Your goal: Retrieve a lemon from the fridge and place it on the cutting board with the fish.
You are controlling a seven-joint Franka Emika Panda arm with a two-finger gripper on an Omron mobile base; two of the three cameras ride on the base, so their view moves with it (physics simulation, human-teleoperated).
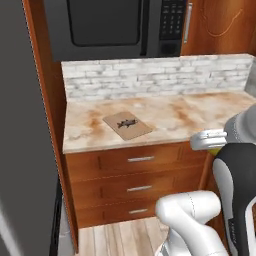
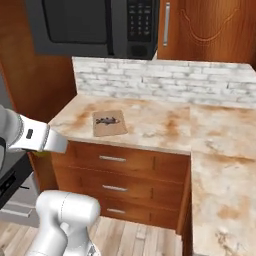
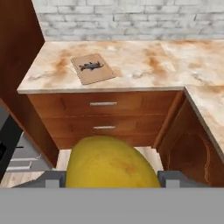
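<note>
The gripper (image 3: 109, 181) is pinching the lemon (image 3: 109, 164) at the frame's bottom, so retrieval looks done; the cutting board (image 3: 92, 68), carrying the fish (image 3: 91, 66), is lying upper left on the counter (image 3: 144, 65). Carrying over and placing are remaining.

Hidden and cut-off parts

In my hand view the lemon (image 3: 109, 162) covers the gap between the fingers, and its underside is cut off. In my left base view just a yellow sliver (image 1: 218, 149) peeks under the hand, the microwave (image 1: 115, 25) runs off the top, and the fish (image 1: 127, 123) is too small for detail.
</note>
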